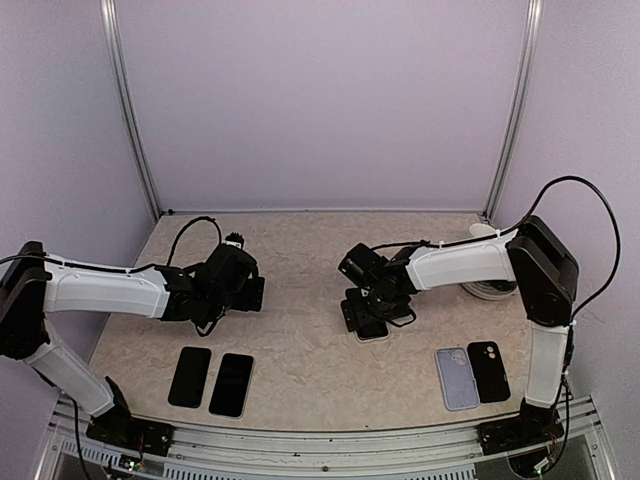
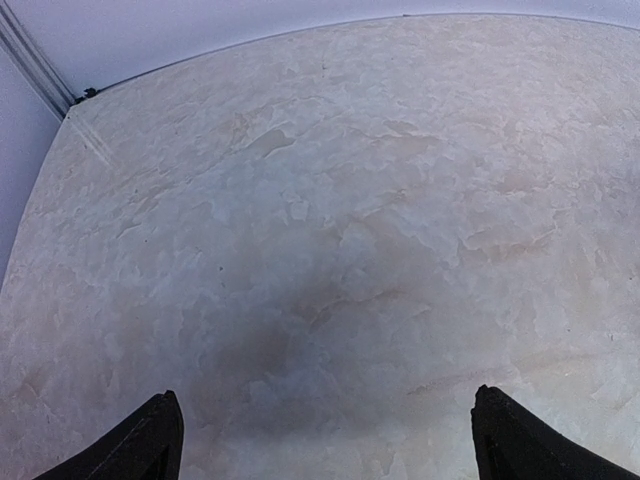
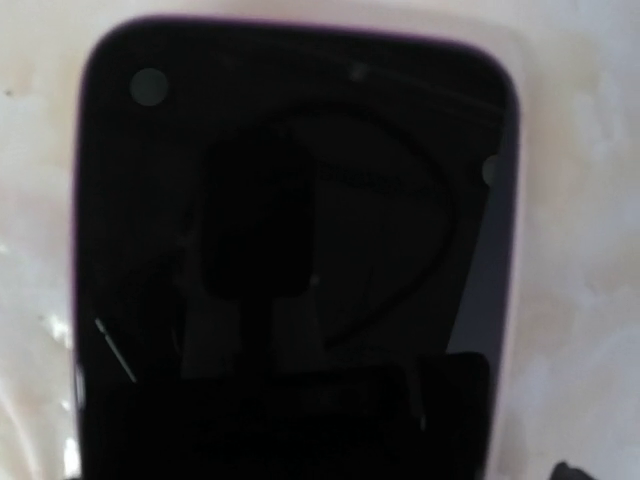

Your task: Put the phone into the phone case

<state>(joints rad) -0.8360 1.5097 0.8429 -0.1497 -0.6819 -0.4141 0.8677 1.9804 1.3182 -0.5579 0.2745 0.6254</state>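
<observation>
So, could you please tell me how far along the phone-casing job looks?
Not done yet: one phone lies screen-up beneath the right fingers. In hand: nothing visibly gripped; the left fingers hang open over bare table. Left: two black phones by the left arm, and what look like a lilac case and a black case by the right arm, both without phones.
</observation>
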